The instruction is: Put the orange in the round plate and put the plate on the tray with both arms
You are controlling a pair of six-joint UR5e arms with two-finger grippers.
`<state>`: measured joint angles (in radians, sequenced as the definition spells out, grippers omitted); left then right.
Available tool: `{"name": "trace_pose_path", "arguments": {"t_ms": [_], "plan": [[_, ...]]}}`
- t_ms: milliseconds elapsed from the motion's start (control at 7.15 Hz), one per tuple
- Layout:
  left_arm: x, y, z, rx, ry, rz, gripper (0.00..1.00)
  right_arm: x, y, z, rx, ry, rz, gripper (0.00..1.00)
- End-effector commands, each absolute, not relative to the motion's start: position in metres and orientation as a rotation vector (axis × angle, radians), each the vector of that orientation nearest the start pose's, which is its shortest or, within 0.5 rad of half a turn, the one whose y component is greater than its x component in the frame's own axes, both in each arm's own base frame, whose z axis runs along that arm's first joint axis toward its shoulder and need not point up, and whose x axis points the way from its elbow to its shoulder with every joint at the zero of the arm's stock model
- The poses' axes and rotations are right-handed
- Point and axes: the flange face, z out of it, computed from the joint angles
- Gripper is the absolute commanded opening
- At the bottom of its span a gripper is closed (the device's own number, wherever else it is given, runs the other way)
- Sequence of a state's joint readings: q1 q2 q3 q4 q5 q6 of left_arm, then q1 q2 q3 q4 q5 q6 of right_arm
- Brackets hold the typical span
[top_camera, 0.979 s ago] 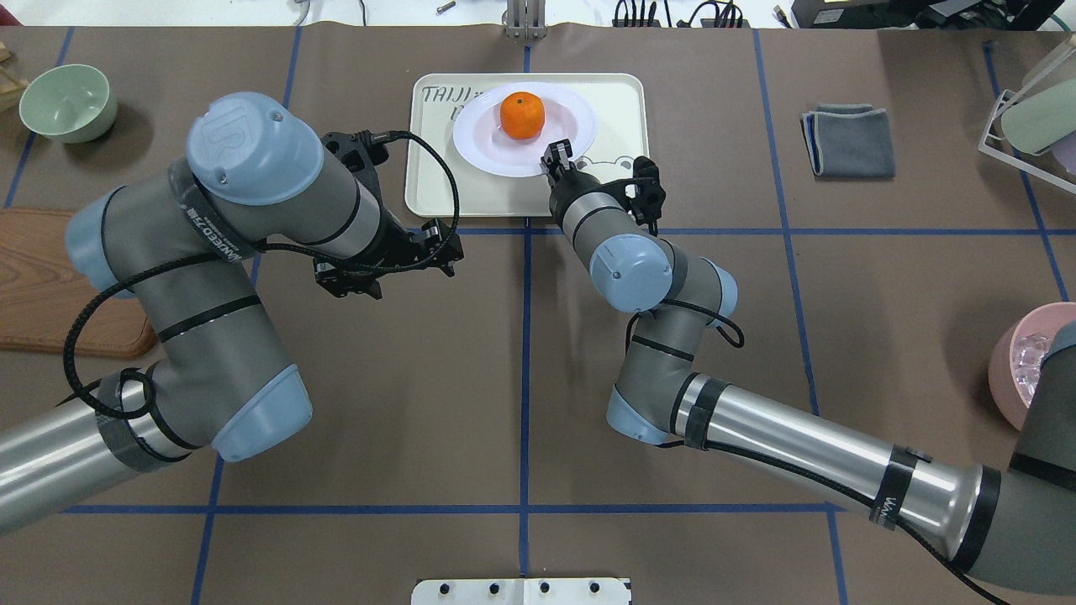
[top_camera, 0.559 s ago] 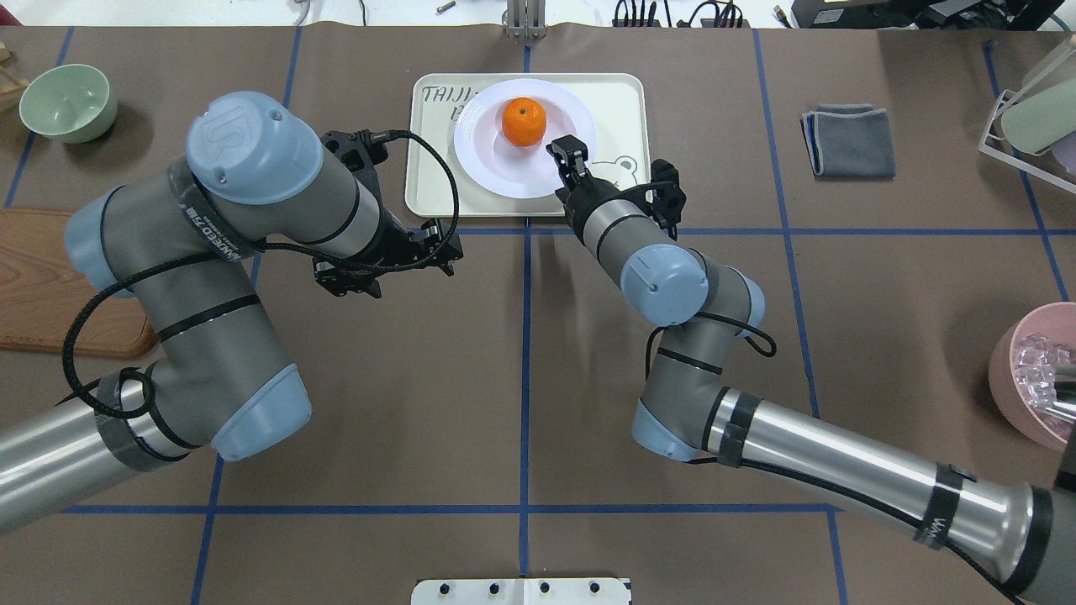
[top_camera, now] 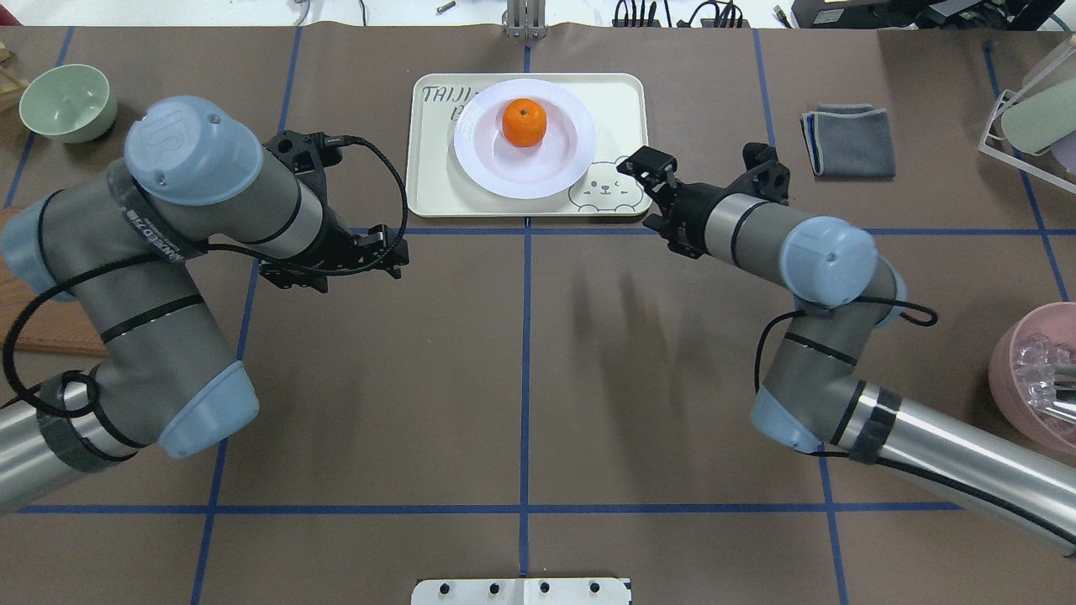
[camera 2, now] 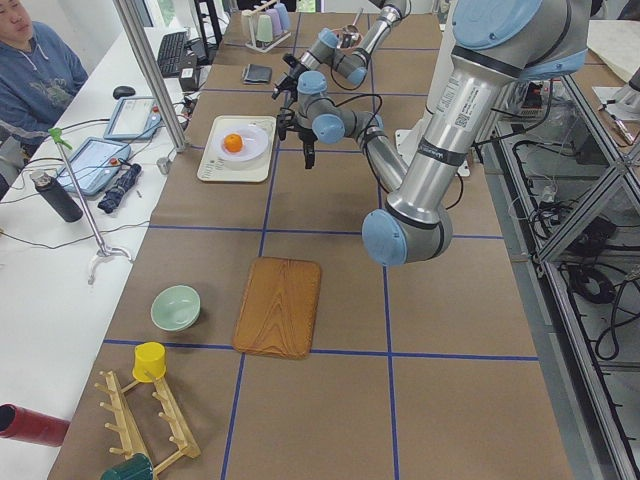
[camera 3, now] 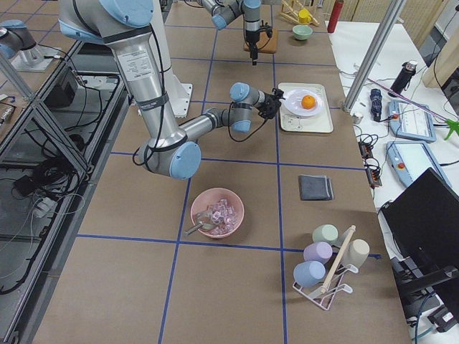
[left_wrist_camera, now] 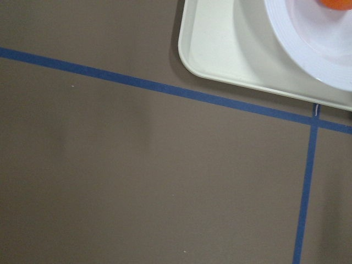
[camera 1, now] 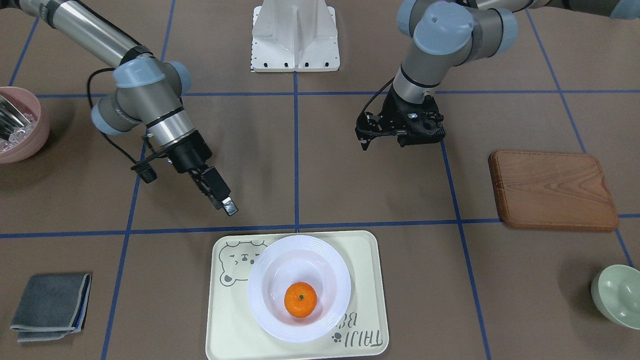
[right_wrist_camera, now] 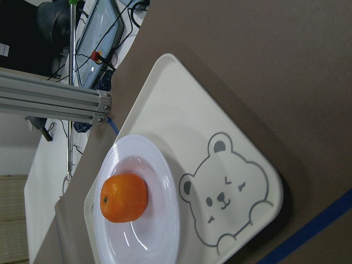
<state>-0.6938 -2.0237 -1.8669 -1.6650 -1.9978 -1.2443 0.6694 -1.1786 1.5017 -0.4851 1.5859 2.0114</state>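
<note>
The orange (top_camera: 524,123) lies in the white round plate (top_camera: 555,164), and the plate rests flat on the cream bear tray (top_camera: 618,109) at the far middle of the table. In the front-facing view the orange (camera 1: 300,299) sits in the plate (camera 1: 265,280) on the tray (camera 1: 230,320). My right gripper (top_camera: 646,166) hovers just off the tray's near right corner, open and holding nothing. Over bare table short of the tray's left corner, my left gripper (camera 1: 397,142) points downward, also open and empty. Neither wrist view shows its own fingers.
A wooden board (camera 1: 552,189) and a pale green bowl (top_camera: 67,101) lie on my left. A folded grey cloth (top_camera: 849,139), a pink bowl (top_camera: 1021,370) and a cup rack (top_camera: 1030,118) are on my right. A person sits beyond the far edge (camera 2: 35,70).
My right gripper has let go of the plate's rim and pulled back to the right, off the tray. The left arm has drawn away leftward. The plate stays on the tray.
</note>
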Motion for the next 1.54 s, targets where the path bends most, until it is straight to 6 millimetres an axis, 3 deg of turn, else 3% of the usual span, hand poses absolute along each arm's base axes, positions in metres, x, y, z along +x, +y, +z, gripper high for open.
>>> {"name": "trace_pose_path", "arguments": {"t_ms": [0, 140, 280, 420, 559, 839, 1259, 1399], "plan": [[0.358, -0.458, 0.311, 0.111, 0.862, -0.084, 0.98, -0.267, -0.545, 0.408, 0.122, -1.365, 0.607, 1.00], [0.328, -0.459, 0.331, 0.144, 0.832, -0.045, 0.98, -0.190, -0.564, 0.425, 0.128, -1.311, 0.509, 1.00], [0.293, -0.460, 0.357, 0.162, 0.799, 0.001, 0.98, -0.145, -0.571, 0.443, 0.163, -1.238, 0.371, 1.00], [0.253, -0.464, 0.382, 0.150, 0.795, 0.037, 0.98, -0.111, -0.566, 0.476, 0.224, -1.169, 0.228, 1.00], [0.208, -0.468, 0.410, 0.173, 0.767, 0.088, 0.98, -0.080, -0.569, 0.494, 0.246, -1.107, 0.135, 1.00], [0.142, -0.471, 0.454, 0.201, 0.712, 0.161, 0.98, -0.032, -0.576, 0.514, 0.262, -1.028, 0.044, 1.00], [0.040, -0.486, 0.491, 0.154, 0.707, 0.210, 0.98, 0.016, -0.583, 0.551, 0.217, -0.818, -0.137, 1.00], [0.017, -0.489, 0.503, 0.148, 0.709, 0.179, 0.98, 0.018, -0.600, 0.534, 0.149, -0.792, -0.181, 1.00]]}}
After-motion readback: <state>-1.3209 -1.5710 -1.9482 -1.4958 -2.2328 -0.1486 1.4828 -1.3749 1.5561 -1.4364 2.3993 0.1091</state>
